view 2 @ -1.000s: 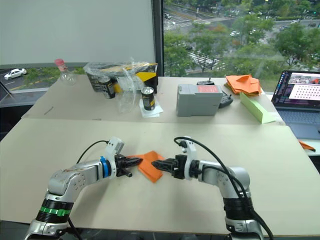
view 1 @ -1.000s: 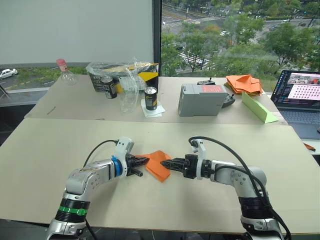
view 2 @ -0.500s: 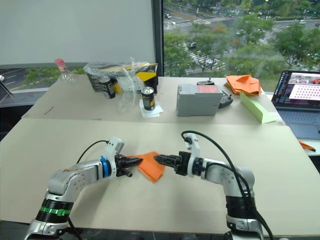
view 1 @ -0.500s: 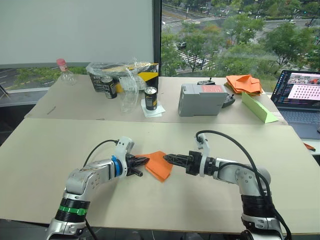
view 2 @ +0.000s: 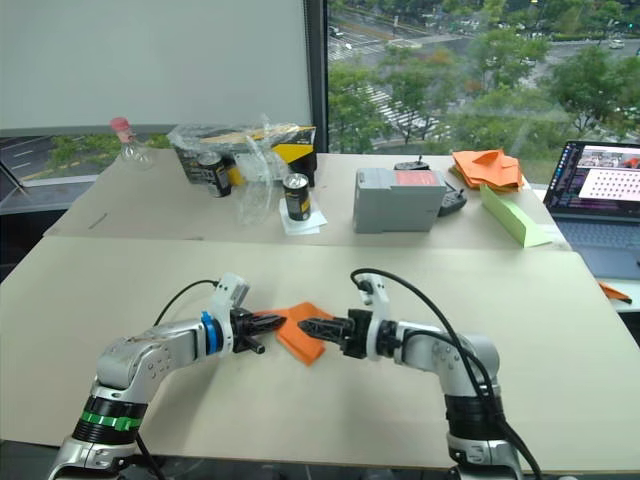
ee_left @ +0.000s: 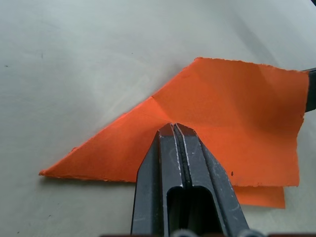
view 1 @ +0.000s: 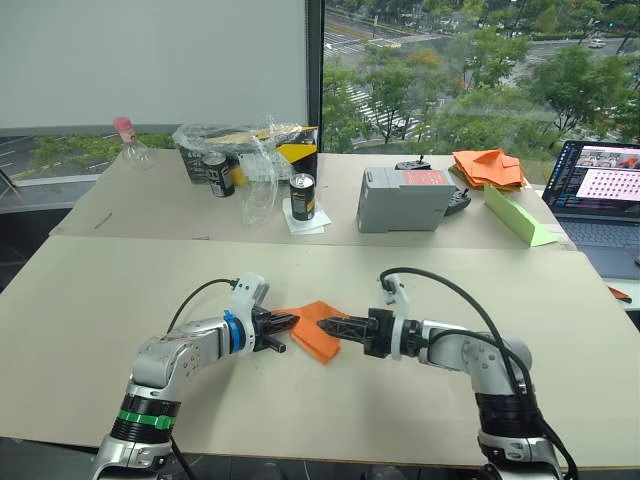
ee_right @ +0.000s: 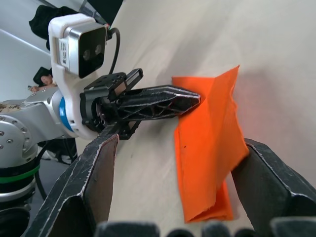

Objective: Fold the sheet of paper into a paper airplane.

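Two black fingers of the left gripper [ee_left: 174, 129] are pressing together on the sheet of paper [ee_left: 217, 133], pinning it; the right gripper [ee_right: 170, 163] is spreading wide around its far end. Thin, limp, easily creased — it is lying partly folded in the middle of the near table — best gripped at edges.

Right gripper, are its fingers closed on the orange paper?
No, the right gripper has its fingers spread wide, either side of the sheet of paper.

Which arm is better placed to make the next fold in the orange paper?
Probably the right. The left gripper is shut with its fingers pressing the sheet of paper flat, while the right gripper is open, its fingers on either side of the paper's free end.
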Robot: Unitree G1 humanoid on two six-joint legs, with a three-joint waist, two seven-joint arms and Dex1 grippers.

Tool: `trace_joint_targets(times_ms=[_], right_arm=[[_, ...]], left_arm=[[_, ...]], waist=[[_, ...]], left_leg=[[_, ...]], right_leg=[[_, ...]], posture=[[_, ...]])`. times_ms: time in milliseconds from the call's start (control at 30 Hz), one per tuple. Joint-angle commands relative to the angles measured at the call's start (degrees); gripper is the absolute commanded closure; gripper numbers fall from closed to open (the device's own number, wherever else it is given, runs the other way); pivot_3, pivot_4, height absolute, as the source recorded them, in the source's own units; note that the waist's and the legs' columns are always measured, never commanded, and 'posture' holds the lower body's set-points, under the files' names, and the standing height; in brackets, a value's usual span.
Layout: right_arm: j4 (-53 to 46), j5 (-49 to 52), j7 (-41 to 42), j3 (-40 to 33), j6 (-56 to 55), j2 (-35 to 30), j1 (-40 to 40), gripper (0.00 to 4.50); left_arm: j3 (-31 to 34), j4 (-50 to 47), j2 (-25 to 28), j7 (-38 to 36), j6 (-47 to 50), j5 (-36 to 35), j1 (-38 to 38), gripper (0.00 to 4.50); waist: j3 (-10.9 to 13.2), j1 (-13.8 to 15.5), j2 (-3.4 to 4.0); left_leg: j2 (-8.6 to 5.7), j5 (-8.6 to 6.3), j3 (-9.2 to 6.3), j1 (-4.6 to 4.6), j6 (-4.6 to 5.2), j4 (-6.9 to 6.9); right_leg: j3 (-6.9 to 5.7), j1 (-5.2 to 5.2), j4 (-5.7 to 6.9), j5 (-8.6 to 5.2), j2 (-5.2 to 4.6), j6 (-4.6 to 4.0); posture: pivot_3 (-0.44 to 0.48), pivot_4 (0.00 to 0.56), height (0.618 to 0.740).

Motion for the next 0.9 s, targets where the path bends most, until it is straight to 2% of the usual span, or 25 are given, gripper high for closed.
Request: trace_joint_targets(times_ms=[33,167,400,667,900], right_arm=[[-0.9,-0.5,-0.3,0.4,-2.2,-0.1,-0.6,0.79],[-1.2,-2.2,0.0,1.9,-3.5,-1.0,-0.1,1.93],[-2.6,-3.0,0.7,4.1,-5.1,-2.1,1.1,4.41],[-6.5,-7.4,2.6,8.7,-11.0,-5.8,3.0,4.46],[-10.0,-20.7,7.0,17.8,-29.5,-12.6,6.0,4.46]], left_arm=[[-1.3,1.4,0.4,0.4,1.2,1.4,1.0,4.5],[-1.3,1.3,0.4,0.5,1.3,1.4,1.1,4.5],[-1.4,1.5,0.3,0.4,1.2,1.4,1.1,4.5],[-1.6,1.8,0.2,0.3,1.3,1.5,0.8,4.5],[-1.7,2.0,0.2,0.1,1.3,1.5,0.6,4.5]], waist=[[0.0,0.0,0.0],[0.0,0.0,0.0],[0.0,0.0,0.0],[0.0,0.1,0.0],[0.0,0.2,0.0]], left_leg=[[0.0,0.0,0.0,0.0,0.0,0.0],[0.0,0.0,0.0,0.0,0.0,0.0],[0.0,0.0,0.0,0.0,0.0,0.0],[0.0,0.0,0.0,-0.02,0.0,0.0],[-0.02,0.0,0.0,-0.04,0.01,0.0]], right_leg=[[0.0,0.0,0.0,0.0,0.0,0.0],[0.0,0.0,0.0,0.0,0.0,0.0],[0.0,0.0,0.0,0.0,0.0,0.0],[0.0,0.0,-0.03,0.0,0.0,0.0],[-0.02,0.0,-0.09,0.0,0.0,0.01]], posture=[[0.0,0.15,0.74],[0.0,0.15,0.74],[0.0,0.15,0.74],[0.0,0.15,0.74],[0.0,0.15,0.74]])
